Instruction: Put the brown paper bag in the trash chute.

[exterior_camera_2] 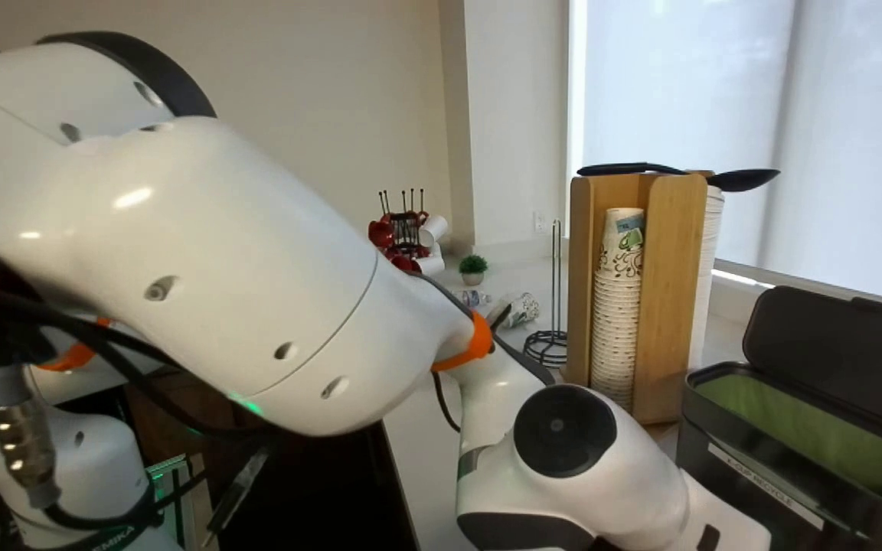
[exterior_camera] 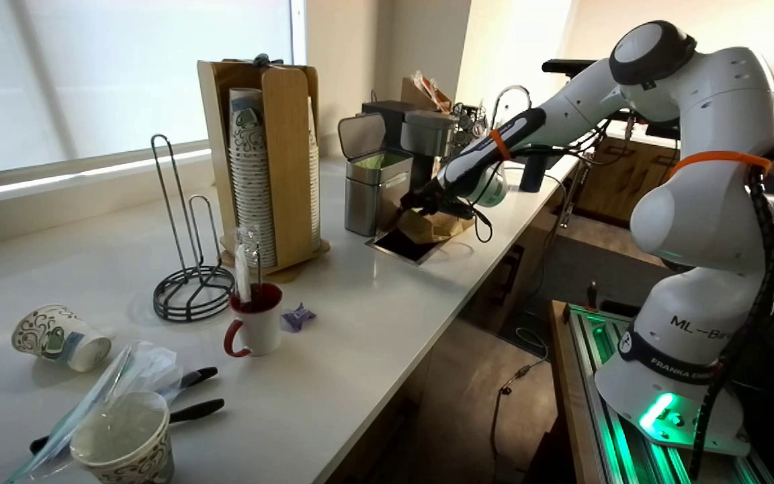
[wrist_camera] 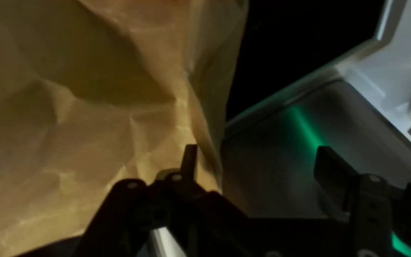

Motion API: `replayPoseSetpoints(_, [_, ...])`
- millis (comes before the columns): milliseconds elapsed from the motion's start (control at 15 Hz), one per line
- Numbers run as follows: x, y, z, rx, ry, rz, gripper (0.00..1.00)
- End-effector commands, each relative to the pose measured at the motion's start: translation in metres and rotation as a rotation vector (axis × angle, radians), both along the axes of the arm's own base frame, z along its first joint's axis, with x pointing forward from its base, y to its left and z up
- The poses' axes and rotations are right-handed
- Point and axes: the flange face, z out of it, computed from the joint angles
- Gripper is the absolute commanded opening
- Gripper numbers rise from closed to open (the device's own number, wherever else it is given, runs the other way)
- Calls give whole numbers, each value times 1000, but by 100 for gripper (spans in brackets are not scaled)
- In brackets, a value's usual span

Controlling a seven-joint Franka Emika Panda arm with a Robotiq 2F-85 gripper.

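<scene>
Bag of crumpled tan-brown paper (exterior_camera: 435, 232): over the far part of the near-black square trash chute (exterior_camera: 406, 247), which is set in the smooth white counter (exterior_camera: 360, 309). How deep it sits: cannot tell. Orientation: in an exterior view the visible part stretches left to right, one end toward the boxy grey metal canister (exterior_camera: 377, 198), the other toward the counter's front edge. White robot arm (exterior_camera: 723, 121) hides some of it; full long axis not readable. In the wrist view the bag fills the left side, its right edge running near upright, top leaning slightly right.

Black two-fingered gripper (wrist_camera: 257, 153): fingers well apart, wide gap between the tips. One finger overlaps the bag's edge in the wrist view; contact cannot be told. A dark grey surface (wrist_camera: 262, 175) with a green streak of light shows in the gap.

Textures: paper matte, sharp creases, shallow hollows, folded edge. Chute rim thin, pale, straight-sided. Canister smooth, green liner (exterior_camera: 373, 161), lid raised in both exterior views. Farther along the counter: upright pale wooden box (exterior_camera: 284, 168) holding stacked patterned paper cups (exterior_camera: 250, 181); black wire stand (exterior_camera: 185, 316) with ringed base; white mug with red handle (exterior_camera: 263, 333)
</scene>
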Motion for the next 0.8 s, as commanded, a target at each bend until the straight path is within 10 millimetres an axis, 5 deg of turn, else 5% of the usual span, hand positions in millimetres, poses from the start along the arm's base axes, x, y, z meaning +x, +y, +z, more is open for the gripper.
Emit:
replayPoseSetpoints(0, [-7, 13, 39, -31, -134, 36, 100])
replayPoseSetpoints(200, [-11, 17, 58, 24, -143, 25, 100])
replayPoseSetpoints(733, [-91, -22, 26, -56, 58, -163, 100])
